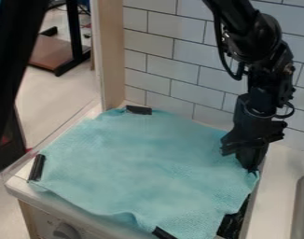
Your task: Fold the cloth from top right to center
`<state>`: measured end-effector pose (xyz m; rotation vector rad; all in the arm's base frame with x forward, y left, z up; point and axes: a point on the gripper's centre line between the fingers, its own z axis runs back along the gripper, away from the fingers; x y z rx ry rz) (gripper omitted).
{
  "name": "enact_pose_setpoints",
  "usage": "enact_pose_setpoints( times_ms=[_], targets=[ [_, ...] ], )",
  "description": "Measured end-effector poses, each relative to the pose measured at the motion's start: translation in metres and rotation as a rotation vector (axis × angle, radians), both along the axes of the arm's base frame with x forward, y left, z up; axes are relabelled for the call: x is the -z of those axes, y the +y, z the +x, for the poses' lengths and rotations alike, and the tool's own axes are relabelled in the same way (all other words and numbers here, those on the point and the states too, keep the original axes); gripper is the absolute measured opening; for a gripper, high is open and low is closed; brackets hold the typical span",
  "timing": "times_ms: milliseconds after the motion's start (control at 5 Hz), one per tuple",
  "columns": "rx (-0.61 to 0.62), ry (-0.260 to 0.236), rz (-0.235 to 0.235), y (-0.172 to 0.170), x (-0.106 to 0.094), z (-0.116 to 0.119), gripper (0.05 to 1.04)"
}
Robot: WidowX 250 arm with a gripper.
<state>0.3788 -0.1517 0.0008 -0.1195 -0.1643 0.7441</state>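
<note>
A stubby bar (162,233) touches nubbly cloth (142,158), the pincer (251,170) at its right corner.

One cloth (142,163); one pincer (252,169); one knob (66,231)

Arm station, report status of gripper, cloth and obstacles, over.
Gripper down at right corner of cloth, hold unclear. Cloth spread out, not yet folded. Black pieces at cloth edges, possible snag.

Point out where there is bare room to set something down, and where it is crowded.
Bare counter lies between the cloth and the sink; the cloth's middle is bare too. Crowded: the cloth's right corner, at the gripper.
</note>
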Motion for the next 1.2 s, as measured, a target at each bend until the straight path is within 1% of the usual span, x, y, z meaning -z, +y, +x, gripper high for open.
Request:
enact_pose_setpoints(
  times_ms=[200, 400, 600, 800, 1000, 1200],
  targets=[
    [0.028, -0.002, -0.010, -0.015, -0.003, 0.002, 0.061],
    [0.041, 0.007, -0.020, -0.023, -0.006, 0.000, 0.054],
    [0.061, 0.003, -0.037, -0.025, -0.015, -0.001, 0.054],
    [0.060, -0.061, -0.068, -0.020, -0.058, 0.000, 0.054],
    [0.061, -0.098, -0.067, -0.005, -0.080, -0.006, 0.054],
    [0.023, -0.111, -0.035, 0.025, -0.102, -0.010, 0.054]
  ],
)
